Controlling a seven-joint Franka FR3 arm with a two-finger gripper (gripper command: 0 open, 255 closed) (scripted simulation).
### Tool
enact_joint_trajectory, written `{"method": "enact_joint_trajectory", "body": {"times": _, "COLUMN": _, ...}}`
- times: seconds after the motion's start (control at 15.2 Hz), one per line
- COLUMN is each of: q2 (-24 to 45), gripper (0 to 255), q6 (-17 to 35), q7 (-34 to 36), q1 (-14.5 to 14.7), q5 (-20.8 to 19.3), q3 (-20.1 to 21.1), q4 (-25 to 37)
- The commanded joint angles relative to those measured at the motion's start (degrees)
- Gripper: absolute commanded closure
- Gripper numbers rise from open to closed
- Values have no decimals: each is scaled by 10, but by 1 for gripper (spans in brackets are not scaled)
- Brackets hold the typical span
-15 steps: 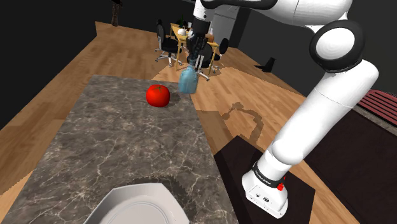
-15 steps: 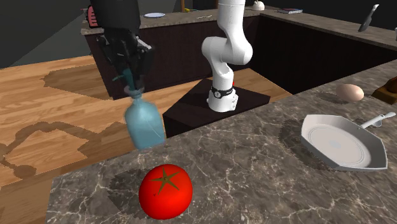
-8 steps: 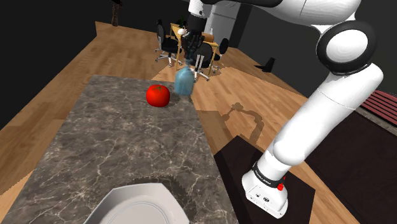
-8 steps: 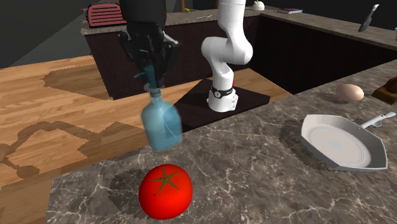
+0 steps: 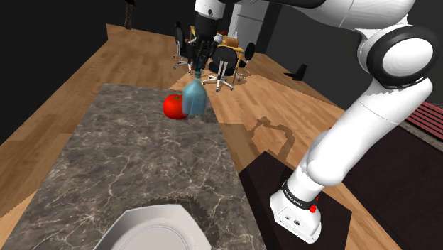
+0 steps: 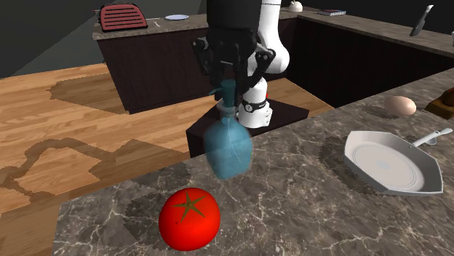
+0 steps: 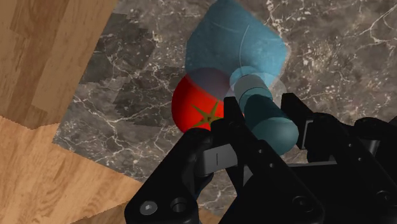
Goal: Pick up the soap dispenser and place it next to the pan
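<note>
- Marbled dark counter (image 6: 305, 218) is my work surface, with wood floor beyond its edge
- Soap dispenser (image 6: 228, 149), a translucent blue bottle, hangs in the air over the counter's end, close above the tomato (image 6: 189, 218) and resting on nothing
- Gripper (image 6: 227, 86) has it from above, both fingers clamped on the bottle's neck
- I judge the pick-up done; the carry and the set-down are left, since the pan (image 6: 393, 164) lies well apart toward the second exterior view's right, an egg (image 6: 400, 106) beyond it
- Against a second ago, bottle and hand have swung from over the floor to over the counter, nearer the pan
</note>
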Motion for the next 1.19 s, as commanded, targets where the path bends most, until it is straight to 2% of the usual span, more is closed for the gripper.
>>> {"method": "enact_joint_trajectory", "body": {"times": 0.0, "q2": -6, "gripper": 255, "q6": 1, "q7": 28, "q1": 12, "q5": 1, "q3": 15, "q4": -7}}
{"method": "enact_joint_trajectory", "body": {"times": 0.59, "q2": 21, "gripper": 255, "q6": -10, "q7": 157, "q1": 66, "q5": -4, "q3": 89, "q4": 27}}
{"method": "enact_joint_trajectory", "body": {"times": 1.12, "q2": 91, "gripper": 255, "q6": -31, "q7": 279, "q1": 123, "q5": -33, "q3": 153, "q4": 107}}
